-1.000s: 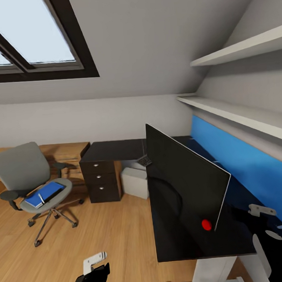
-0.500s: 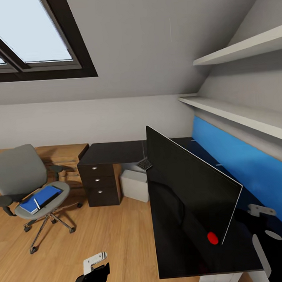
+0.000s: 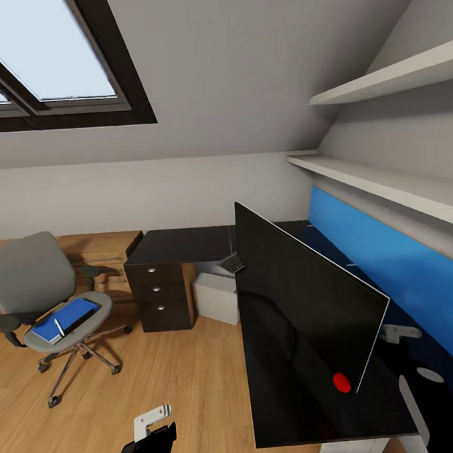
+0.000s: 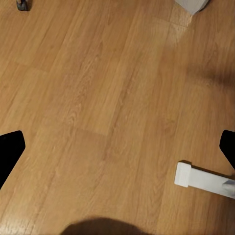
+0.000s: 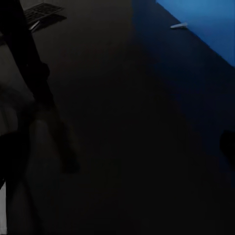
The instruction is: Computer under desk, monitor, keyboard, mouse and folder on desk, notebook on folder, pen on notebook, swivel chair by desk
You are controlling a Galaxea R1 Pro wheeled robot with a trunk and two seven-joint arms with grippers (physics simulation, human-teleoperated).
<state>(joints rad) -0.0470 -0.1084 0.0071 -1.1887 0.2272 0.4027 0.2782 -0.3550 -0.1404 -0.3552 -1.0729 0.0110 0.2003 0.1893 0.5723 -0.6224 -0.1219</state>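
The desk (image 3: pixel 181 244) already carried the monitor (image 3: pixel 294 296) near right, with the computer (image 3: pixel 215 294) under it. The swivel chair (image 3: pixel 36 292) stood far left, well apart, the folder (image 3: pixel 61 318) on its seat: several moves left. The keyboard (image 3: pixel 233 262) lay behind the monitor. The left gripper (image 4: pixel 117 147) hung spread over the floor; I could not tell the right gripper's state.

Left tool (image 3: pixel 153 425) low, fingers spread; right tool (image 3: pixel 405 349) raised, state unclear.

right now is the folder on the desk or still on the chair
Still on the chair: the blue folder lies flat on the swivel chair seat, apart from the black desk.
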